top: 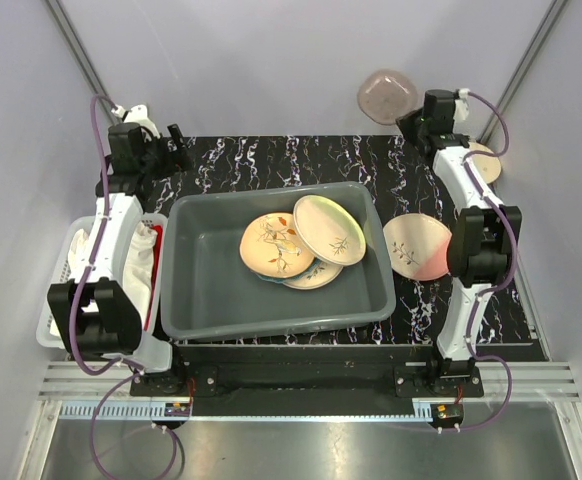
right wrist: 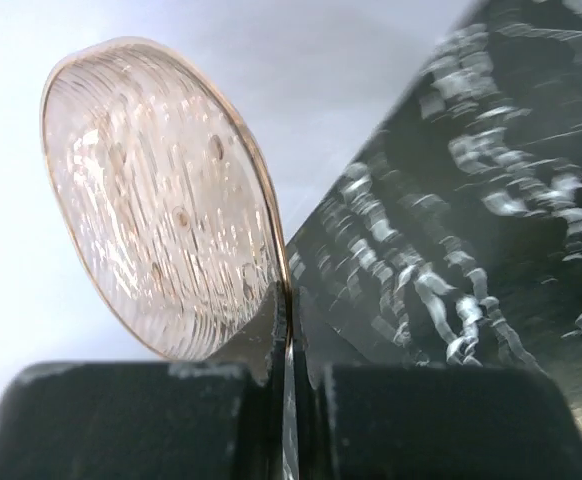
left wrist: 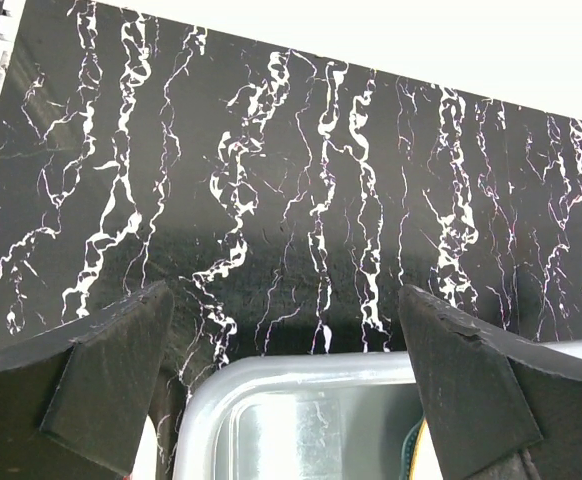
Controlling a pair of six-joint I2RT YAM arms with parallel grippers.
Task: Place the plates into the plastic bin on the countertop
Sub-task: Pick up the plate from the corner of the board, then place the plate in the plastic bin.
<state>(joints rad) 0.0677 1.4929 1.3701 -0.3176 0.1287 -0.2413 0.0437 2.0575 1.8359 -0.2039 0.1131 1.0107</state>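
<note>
The grey plastic bin [top: 196,300] stands mid-countertop [top: 271,165] and holds three overlapping plates: a peach one with leaf sprigs [top: 274,245], a cream one [top: 329,230] and another beneath [top: 316,277]. A peach-pink plate [top: 418,247] lies right of the bin. Another plate [top: 488,160] shows partly behind the right arm. My right gripper [top: 409,118] [right wrist: 289,320] is shut on the rim of a clear ribbed glass plate [right wrist: 161,200] [top: 387,96], held on edge above the back right. My left gripper [top: 179,150] [left wrist: 286,300] is open and empty over the bin's back-left corner [left wrist: 301,375].
A white mesh basket [top: 59,300] with cloth stands left of the bin under the left arm. Grey walls close the back and sides. A teal and yellow plate edge [left wrist: 423,450] shows inside the bin in the left wrist view.
</note>
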